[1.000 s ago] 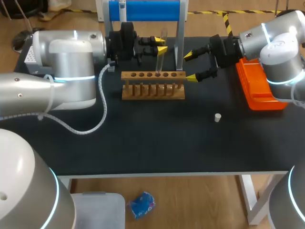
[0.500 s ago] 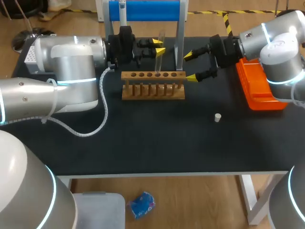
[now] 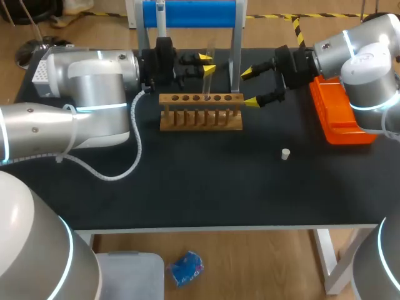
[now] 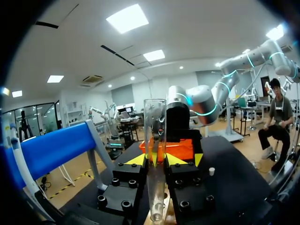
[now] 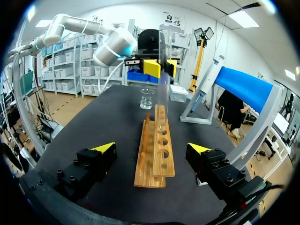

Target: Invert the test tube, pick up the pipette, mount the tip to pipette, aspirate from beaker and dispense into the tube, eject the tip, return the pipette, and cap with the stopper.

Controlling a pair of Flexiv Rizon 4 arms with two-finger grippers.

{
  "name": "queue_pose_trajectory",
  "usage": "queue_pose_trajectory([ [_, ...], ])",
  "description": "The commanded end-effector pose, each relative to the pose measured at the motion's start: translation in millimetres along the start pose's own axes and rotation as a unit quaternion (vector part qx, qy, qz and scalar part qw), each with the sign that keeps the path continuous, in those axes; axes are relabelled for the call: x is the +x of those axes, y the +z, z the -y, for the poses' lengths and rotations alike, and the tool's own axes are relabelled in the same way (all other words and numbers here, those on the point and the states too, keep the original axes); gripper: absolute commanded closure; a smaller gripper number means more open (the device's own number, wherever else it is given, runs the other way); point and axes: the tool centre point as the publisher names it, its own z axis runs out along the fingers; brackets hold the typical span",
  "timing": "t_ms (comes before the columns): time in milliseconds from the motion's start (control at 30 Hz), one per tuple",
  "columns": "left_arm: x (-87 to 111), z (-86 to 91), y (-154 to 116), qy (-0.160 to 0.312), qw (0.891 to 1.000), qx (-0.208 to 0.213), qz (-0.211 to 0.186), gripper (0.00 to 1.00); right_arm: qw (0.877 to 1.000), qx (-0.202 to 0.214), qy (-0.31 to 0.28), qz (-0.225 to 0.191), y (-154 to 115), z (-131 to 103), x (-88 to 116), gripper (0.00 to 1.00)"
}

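Note:
A clear glass test tube (image 3: pixel 207 72) stands upright with its open end up, and my left gripper (image 3: pixel 207 62) is shut on it just above the wooden rack (image 3: pixel 200 112). In the left wrist view the tube (image 4: pixel 155 140) runs between the yellow tips of the left gripper (image 4: pixel 155 160). From the right wrist view its lower end reaches a hole of the rack (image 5: pixel 154 154). My right gripper (image 3: pixel 250 87) hangs open at the rack's right end, holding nothing. A small white stopper (image 3: pixel 285 154) lies on the table. The beaker (image 5: pixel 146 98) stands beyond the rack.
An orange tip box (image 3: pixel 340 115) sits at the right edge under my right arm. The blue pipette stand (image 3: pixel 187 14) rises behind the rack, with a pipette (image 3: pixel 161 15) hanging at its left. The black table's front half holds only the stopper.
My left gripper has shifted slightly left and down with the tube, bringing its lower end to the rack. The right arm has stayed still.

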Motion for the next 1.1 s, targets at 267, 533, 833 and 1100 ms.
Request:
queue_pose_trajectory([
  [267, -1.9, -6.2, 5, -0.004, 1.000, 0.004, 0.000, 1.00, 1.000, 0.000, 0.000, -0.002, 0, 1, -1, 0.00],
  [533, -1.9, -10.5, 6, -0.007, 1.000, 0.005, -0.001, 1.00, 1.000, 0.000, 0.000, -0.002, 0, 1, -1, 0.00],
  [833, -3.4, -18.1, 8, -0.011, 1.000, 0.005, -0.001, 1.00, 1.000, 0.000, 0.000, -0.002, 0, 1, -1, 0.00],
  [1100, -8.1, -28.3, 8, -0.012, 1.000, 0.003, 0.004, 1.00, 1.000, 0.000, 0.000, -0.002, 0, 1, -1, 0.00],
])
